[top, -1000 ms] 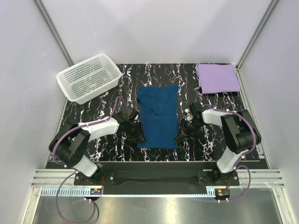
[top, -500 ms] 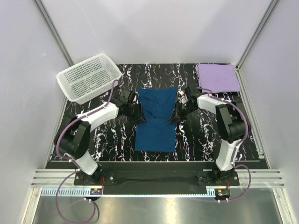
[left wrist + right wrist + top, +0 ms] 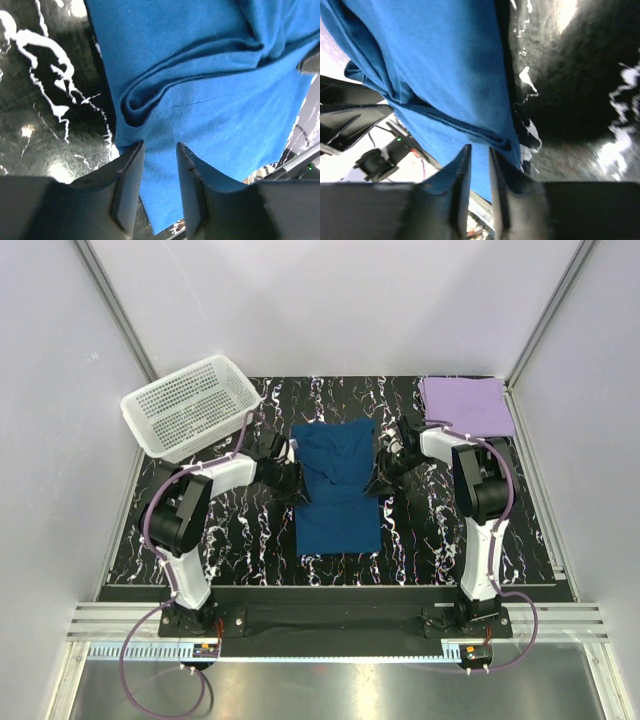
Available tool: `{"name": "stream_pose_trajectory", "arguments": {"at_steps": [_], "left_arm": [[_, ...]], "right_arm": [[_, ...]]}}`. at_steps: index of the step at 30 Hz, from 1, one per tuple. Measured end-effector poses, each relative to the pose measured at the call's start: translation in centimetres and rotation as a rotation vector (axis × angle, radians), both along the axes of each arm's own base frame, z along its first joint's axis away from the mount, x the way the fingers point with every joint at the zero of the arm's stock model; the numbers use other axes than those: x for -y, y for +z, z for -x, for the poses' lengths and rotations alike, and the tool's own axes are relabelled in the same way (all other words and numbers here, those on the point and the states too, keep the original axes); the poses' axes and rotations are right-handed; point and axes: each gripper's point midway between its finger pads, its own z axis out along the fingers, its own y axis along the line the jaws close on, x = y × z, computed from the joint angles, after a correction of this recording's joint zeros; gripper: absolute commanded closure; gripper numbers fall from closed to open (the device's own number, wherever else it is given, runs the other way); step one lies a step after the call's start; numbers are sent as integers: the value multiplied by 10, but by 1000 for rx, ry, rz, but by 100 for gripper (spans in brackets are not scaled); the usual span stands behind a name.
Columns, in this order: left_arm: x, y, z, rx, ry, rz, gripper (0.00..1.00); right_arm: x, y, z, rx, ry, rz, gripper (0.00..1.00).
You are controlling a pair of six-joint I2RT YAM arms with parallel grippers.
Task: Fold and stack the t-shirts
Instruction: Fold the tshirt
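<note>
Reader: Shirts first, please. Where do they lie?

Describer: Seen from above, a dark teal-blue t-shirt [image 3: 338,490] lies flat in the middle of the black marbled table [image 3: 430,540]. Its long axis runs from the near edge to the far edge. A pale lavender t-shirt [image 3: 467,407] sits folded at the far right corner, well apart from it. A white perforated basket [image 3: 131,403] stands at the far left.

Reader: And the arms?

Describer: The left gripper [image 3: 290,480] touches the blue shirt's left edge about halfway along its length. The right gripper [image 3: 382,480] is directly opposite, at the right edge. Each points inward at the cloth and each is equally near, so the shirt lies between them.

Reader: Are they holding it?

Describer: In the left wrist view the jaws stand narrowly apart over the edge, with blue cloth showing through the gap. They do not look clamped. In the right wrist view the jaws leave only a thin slit, and I cannot tell whether any cloth is nipped.

Reader: What has changed?

Describer: A second ago both grippers flanked the shirt closer to its near hem. They have since travelled away from the bases to the middle. The shirt's outline now steps there, slightly further left beyond the grippers than on the near side.
</note>
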Motion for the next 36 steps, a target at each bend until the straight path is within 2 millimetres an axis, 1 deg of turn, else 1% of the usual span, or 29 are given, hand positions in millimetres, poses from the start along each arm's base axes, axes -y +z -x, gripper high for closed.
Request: {"name": "stream_pose_trajectory", "arguments": {"at_steps": [1, 2, 4, 6, 8, 9, 11, 12, 14, 16, 17, 18, 20, 21, 23, 24, 26, 31, 36], "left_arm": [[1, 2, 0, 6, -3, 15, 50], [1, 4, 1, 17, -6, 25, 47], [-1, 8, 6, 44, -8, 32, 43], [-11, 12, 17, 48, 4, 11, 38], [-24, 22, 34, 50, 20, -18, 35], [-29, 30, 41, 59, 29, -28, 32], [-37, 51, 51, 107, 54, -22, 31], [-40, 60, 56, 133, 68, -12, 30], [-45, 72, 68, 169, 88, 10, 30], [-50, 70, 84, 161, 113, 23, 31], [-52, 64, 92, 145, 123, 25, 32], [-54, 54, 104, 111, 138, 27, 32], [-56, 31, 130, 28, 167, 21, 33], [-57, 19, 143, -13, 182, 17, 32], [-58, 3, 165, -95, 218, 18, 33], [-54, 4, 167, -111, 236, 42, 33], [-49, 6, 162, -98, 269, 64, 33], [-37, 4, 154, -149, 355, 77, 33], [-24, 3, 147, -205, 420, 69, 34]], "right_arm": [[2, 1, -2, 11, 3, 17, 59], [4, 4, -2, 22, 5, 30, 57], [13, 12, 3, 56, 10, 82, 48], [21, 24, 11, 78, 6, 115, 44], [29, 43, 25, 116, -2, 136, 39], [32, 52, 36, 127, -5, 136, 38], [37, 64, 57, 150, -12, 128, 37], [39, 66, 71, 144, -14, 120, 37], [44, 60, 96, 116, -19, 116, 37], [47, 43, 125, 42, -28, 113, 37], [49, 35, 135, 13, -32, 115, 38], [50, 26, 147, -24, -37, 117, 39], [50, 14, 165, -88, -57, 112, 41], [49, 10, 170, -104, -68, 106, 41], [43, 6, 175, -120, -92, 82, 42], [39, 6, 176, -123, -99, 69, 42], [29, 6, 176, -121, -114, 36, 42], [7, 6, 171, -130, -137, -20, 41], [0, 7, 164, -132, -182, -43, 41]]}}
